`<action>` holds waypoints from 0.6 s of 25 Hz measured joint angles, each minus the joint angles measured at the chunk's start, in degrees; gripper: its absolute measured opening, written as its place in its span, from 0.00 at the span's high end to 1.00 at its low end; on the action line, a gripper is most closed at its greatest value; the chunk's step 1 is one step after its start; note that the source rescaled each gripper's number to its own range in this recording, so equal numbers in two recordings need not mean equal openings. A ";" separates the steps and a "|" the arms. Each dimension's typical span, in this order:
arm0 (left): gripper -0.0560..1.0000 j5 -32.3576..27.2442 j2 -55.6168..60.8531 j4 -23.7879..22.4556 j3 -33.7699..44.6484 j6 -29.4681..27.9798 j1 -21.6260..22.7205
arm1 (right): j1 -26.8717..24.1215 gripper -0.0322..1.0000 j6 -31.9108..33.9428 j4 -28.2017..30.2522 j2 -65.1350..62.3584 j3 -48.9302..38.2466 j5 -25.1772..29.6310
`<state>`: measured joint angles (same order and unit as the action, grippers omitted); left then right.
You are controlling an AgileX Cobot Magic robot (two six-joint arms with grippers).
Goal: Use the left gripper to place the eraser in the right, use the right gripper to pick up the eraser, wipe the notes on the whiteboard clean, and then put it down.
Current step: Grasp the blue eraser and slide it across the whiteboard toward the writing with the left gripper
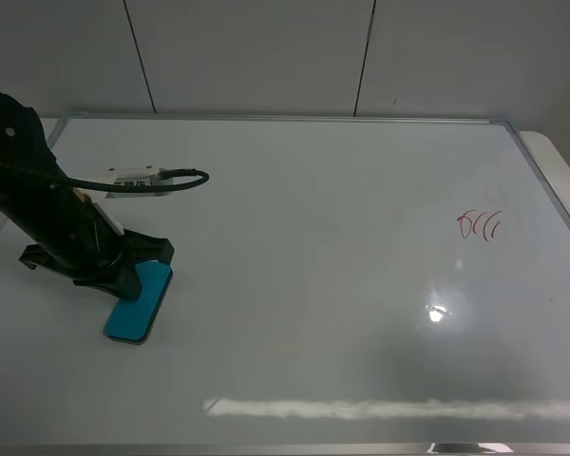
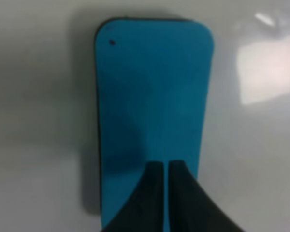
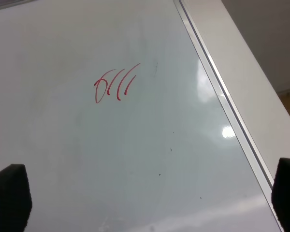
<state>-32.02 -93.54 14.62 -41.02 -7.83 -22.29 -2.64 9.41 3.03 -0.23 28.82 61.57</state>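
At the far left of the exterior high view, the left gripper is seen down on the whiteboard. It is carried on a thick black arm, from which a looped black cable and a small white tag stand out. The eraser is found lying flat on the board near its left edge, teal face up, with the end farther from the camera covered by the gripper. In the left wrist view the two fingers are shown closed against each other, only a thin slit being left between them, directly over one end of the eraser's broad face. No part of the eraser is pinched.

Towards the right of the board, well apart from the eraser, the notes are seen as a few short red curved strokes. The right gripper is caught by the right wrist view alone: its fingertips are held wide apart, with nothing but bare board between them. The notes lie ahead of it, and the board's silver frame and the white table are seen just beside.
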 joint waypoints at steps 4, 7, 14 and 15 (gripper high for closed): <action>0.94 3.91 -1.59 0.05 1.37 0.60 0.00 | 0.00 0.00 0.00 0.00 0.00 0.00 0.00; 0.94 5.59 -2.98 0.11 1.77 0.63 0.00 | 0.00 0.00 0.00 0.00 0.00 0.00 0.00; 0.94 8.11 -5.61 5.01 1.43 1.14 -0.14 | 0.00 0.00 0.00 0.00 0.00 0.00 0.00; 0.94 9.41 -6.08 7.50 1.30 1.14 -0.43 | 0.00 0.00 0.00 0.00 0.00 0.00 0.00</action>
<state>-22.61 -99.61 22.11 -39.73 -6.69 -22.72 -2.64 9.41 3.03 -0.23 28.82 61.57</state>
